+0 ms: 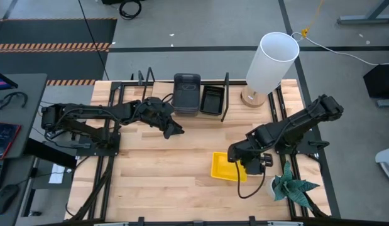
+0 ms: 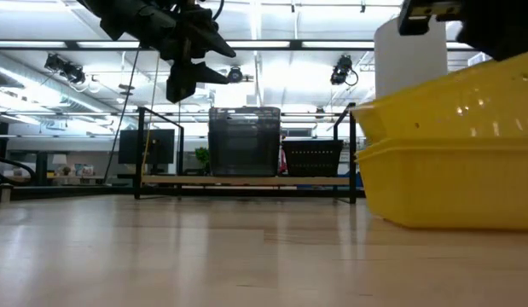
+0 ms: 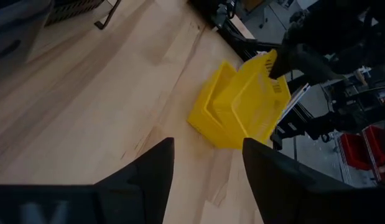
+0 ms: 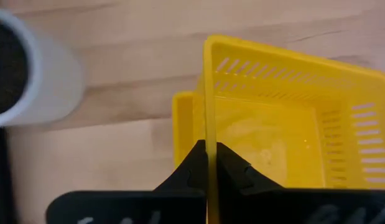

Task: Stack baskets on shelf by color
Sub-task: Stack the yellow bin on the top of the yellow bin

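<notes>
Two bright yellow slotted plastic baskets sit nearest, at the near right of the pale wooden tabletop (image 1: 163, 163). The lower yellow basket (image 2: 451, 183) lies flat on the wood, and the upper yellow basket (image 4: 273, 130) rests tilted inside it, one short side raised. The right gripper (image 4: 210, 171) is at that raised side: its two dark fingers are pressed together on the thin yellow rim, one finger on the inside of the wall and one on the outside, so the rim runs straight up between them. In the high view the right gripper (image 1: 251, 160) sits on the right-hand edge of the yellow pair.

Just beside the baskets, at the near right corner, stands one small green leafy plant in a white pot (image 1: 288, 186).

Farther in, the left gripper (image 1: 172, 129) hangs above bare wood near the table's middle, well apart from the yellow baskets. Its fingers (image 3: 148, 174) are partly open with nothing between them, and the yellow pair shows beyond the gap.

At the far edge stands the shelf, a pale wooden board with thin black metal uprights (image 2: 246, 181). On it are a stack of dark grey baskets with rounded corners (image 1: 186, 93), whose number I cannot tell, and just to its right one black slotted basket (image 1: 212, 99). To the right of the shelf stands one tall white cylinder on a round wooden base (image 1: 269, 63).
</notes>
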